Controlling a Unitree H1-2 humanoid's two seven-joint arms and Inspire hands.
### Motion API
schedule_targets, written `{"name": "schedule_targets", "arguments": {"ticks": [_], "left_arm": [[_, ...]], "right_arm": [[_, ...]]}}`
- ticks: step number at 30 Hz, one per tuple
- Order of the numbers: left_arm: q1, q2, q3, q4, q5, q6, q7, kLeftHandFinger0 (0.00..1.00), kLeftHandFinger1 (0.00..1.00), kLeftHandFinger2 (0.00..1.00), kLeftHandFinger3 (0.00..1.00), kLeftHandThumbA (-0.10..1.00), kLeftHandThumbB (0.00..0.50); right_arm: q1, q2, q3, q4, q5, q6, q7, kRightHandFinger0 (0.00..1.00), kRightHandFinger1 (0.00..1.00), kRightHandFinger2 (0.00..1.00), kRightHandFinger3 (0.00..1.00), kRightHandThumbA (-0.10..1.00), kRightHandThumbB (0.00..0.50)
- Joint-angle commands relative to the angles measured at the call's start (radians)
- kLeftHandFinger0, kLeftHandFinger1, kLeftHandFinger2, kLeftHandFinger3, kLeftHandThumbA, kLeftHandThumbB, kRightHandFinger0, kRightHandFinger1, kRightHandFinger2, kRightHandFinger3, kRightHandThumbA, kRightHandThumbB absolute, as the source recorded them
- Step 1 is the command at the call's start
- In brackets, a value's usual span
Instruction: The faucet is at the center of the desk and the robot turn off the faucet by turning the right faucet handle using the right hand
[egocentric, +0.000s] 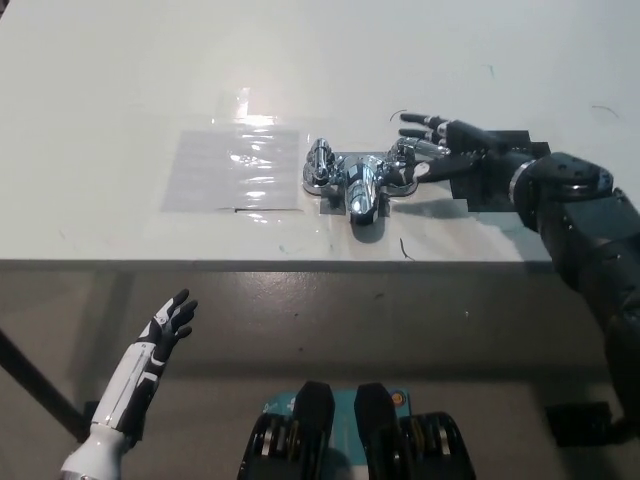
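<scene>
The faucet sits mid-counter; your right hand touches its right handle, fingers spread, gripping nothing you can confirm. Your left hand hangs released below the counter edge.

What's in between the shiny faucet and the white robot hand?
In the head view, bare white desk runs from the faucet to the desk's front edge. Then only grey floor reaches the white robot hand, held open below the desk edge.
</scene>
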Motion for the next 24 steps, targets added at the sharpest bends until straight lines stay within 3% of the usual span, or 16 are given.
{"name": "schedule_targets", "arguments": {"ticks": [1,14,19,20,24], "left_arm": [[-0.023,0.018,0.001,-0.014,0.004,-0.035,-0.010,1.00,1.00,1.00,1.00,1.00,0.433],[-0.025,0.018,0.003,-0.024,0.012,-0.018,-0.007,1.00,1.00,1.00,1.00,1.00,0.454],[-0.029,0.019,0.004,-0.024,0.001,-0.018,-0.012,1.00,1.00,1.00,1.00,1.00,0.448],[-0.028,0.017,0.003,-0.026,0.001,-0.020,-0.011,1.00,1.00,1.00,1.00,1.00,0.440],[-0.025,0.019,0.004,-0.024,-0.008,-0.027,-0.015,1.00,1.00,1.00,1.00,1.00,0.428]], "right_arm": [[-0.023,0.043,-0.017,-0.032,0.023,-0.036,0.088,1.00,1.00,1.00,1.00,1.00,0.496],[-0.014,0.090,-0.045,-0.145,0.049,-0.040,0.126,1.00,1.00,1.00,1.00,1.00,0.462],[0.029,0.133,-0.067,-0.290,0.053,-0.048,-0.001,1.00,1.00,1.00,1.00,1.00,0.401],[0.045,0.152,-0.078,-0.329,0.051,-0.071,-0.054,1.00,1.00,1.00,1.00,1.00,0.369],[0.090,0.206,-0.085,-0.426,-0.005,-0.143,-0.227,1.00,1.00,1.00,1.00,1.00,0.383]]}}
